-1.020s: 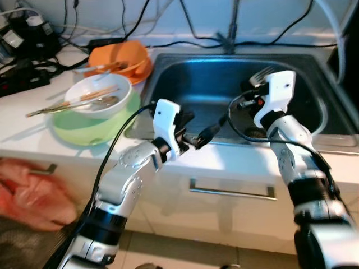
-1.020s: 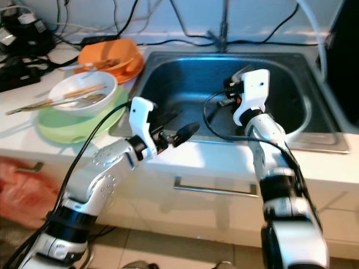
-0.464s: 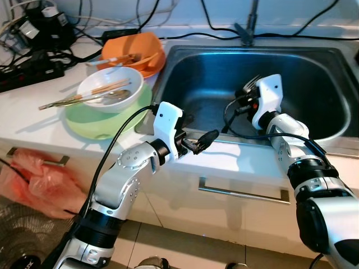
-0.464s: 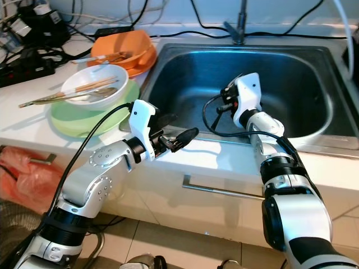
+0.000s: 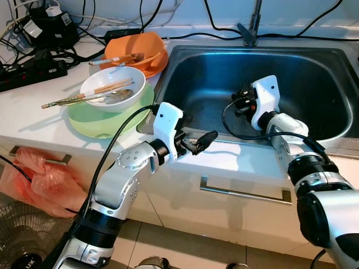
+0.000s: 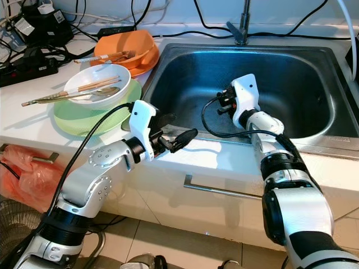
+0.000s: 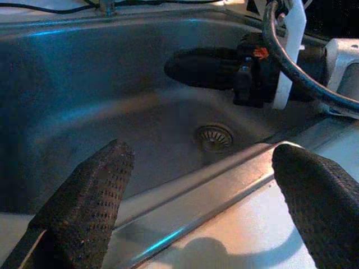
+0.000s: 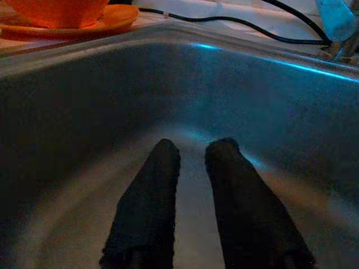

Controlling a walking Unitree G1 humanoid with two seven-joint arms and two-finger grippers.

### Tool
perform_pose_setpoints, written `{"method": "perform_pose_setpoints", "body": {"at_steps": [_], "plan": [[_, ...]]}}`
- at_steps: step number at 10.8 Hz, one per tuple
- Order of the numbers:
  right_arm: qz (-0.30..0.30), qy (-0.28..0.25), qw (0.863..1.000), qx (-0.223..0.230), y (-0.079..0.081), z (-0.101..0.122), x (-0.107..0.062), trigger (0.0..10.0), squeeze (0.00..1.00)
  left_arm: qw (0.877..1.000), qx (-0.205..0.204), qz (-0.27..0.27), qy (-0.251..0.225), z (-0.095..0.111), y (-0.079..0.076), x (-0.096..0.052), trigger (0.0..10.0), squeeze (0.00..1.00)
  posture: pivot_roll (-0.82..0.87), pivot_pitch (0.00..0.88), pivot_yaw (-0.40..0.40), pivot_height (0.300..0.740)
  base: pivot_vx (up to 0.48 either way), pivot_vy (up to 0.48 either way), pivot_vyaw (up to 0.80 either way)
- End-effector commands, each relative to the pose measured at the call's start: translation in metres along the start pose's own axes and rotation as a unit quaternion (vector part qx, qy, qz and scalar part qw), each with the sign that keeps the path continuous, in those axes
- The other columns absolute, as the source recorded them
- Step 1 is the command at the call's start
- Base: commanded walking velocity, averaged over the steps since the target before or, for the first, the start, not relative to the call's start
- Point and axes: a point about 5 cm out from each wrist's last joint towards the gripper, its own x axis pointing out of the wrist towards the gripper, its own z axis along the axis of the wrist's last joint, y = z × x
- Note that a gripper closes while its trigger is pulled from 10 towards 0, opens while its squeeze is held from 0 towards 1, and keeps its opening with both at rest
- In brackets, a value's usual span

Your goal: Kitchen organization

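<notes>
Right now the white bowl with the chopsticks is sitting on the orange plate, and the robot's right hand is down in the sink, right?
Not quite. The white bowl with the chopsticks sits on the green plate, not the orange one; the orange plate lies behind it, nearer the wall. The left eye view shows this. The rest holds: the right hand is down in the sink.

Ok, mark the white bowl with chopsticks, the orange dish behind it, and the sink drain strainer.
White ceramic bowl with chopsticks point(image 5: 127, 83), left eye view, on its near rim.
Orange plastic dish point(image 5: 149, 46), left eye view, on its bare right side.
Round metal sink drain strainer point(image 7: 213, 136), left wrist view, on its centre.
</notes>
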Motion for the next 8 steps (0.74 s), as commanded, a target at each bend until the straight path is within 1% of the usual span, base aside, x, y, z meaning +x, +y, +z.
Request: {"method": "perform_pose_setpoints", "body": {"at_steps": [1, 2, 3, 4, 5, 6, 7, 8], "plan": [[0.006, -0.004, 1.0, -0.003, 0.0, 0.002, 0.0, 10.0, 1.0, 1.0, 0.011, 0.0, 0.001, 0.002, 0.001, 0.001, 10.0, 0.62, 0.16, 0.097, 0.132, 0.74, 0.0, 0.0, 0.0], [0.013, -0.008, 1.0, 0.005, 0.001, 0.001, 0.0, 10.0, 1.0, 1.0, 0.012, 0.013, -0.002, 0.001, 0.003, 0.002, 10.0, 0.0, 0.15, 0.093, 0.128, 0.74, 0.0, 0.0, 0.0], [0.014, -0.01, 1.0, 0.004, 0.001, 0.001, 0.0, 10.0, 1.0, 1.0, 0.017, 0.024, -0.004, 0.001, 0.006, 0.001, 10.0, 0.0, 0.15, 0.09, 0.126, 0.74, 0.0, 0.0, 0.0], [0.011, -0.022, 1.0, 0.007, 0.0, 0.006, 0.001, 10.0, 1.0, 0.998, 0.029, 0.059, -0.014, 0.005, 0.015, 0.001, 10.0, 0.0, 0.15, 0.089, 0.124, 0.74, 0.0, 0.0, 0.0], [0.008, -0.038, 0.999, 0.02, -0.001, 0.012, 0.002, 10.0, 1.0, 0.995, 0.041, 0.091, -0.026, 0.009, 0.022, 0.0, 10.0, 0.0, 0.14, 0.084, 0.121, 0.74, 0.0, 0.0, 0.0], [0.006, -0.064, 0.997, 0.043, 0.0, 0.022, 0.005, 10.0, 1.0, 0.99, 0.045, 0.125, -0.049, 0.014, 0.03, -0.003, 10.0, 1.0, 0.14, 0.084, 0.121, 0.74, 0.0, 0.0, 0.0], [0.01, -0.087, 0.994, 0.069, 0.004, 0.028, 0.006, 10.0, 1.0, 0.988, 0.04, 0.139, -0.059, 0.014, 0.033, -0.005, 10.0, 1.0, 0.14, 0.078, 0.118, 0.74, 0.0, 0.0, 0.0], [0.013, -0.1, 0.992, 0.08, 0.007, 0.03, 0.007, 10.0, 1.0, 0.987, 0.046, 0.142, -0.059, 0.016, 0.037, -0.008, 10.0, 1.0, 0.14, 0.078, 0.118, 0.74, 0.0, 0.0, 0.0]]}}
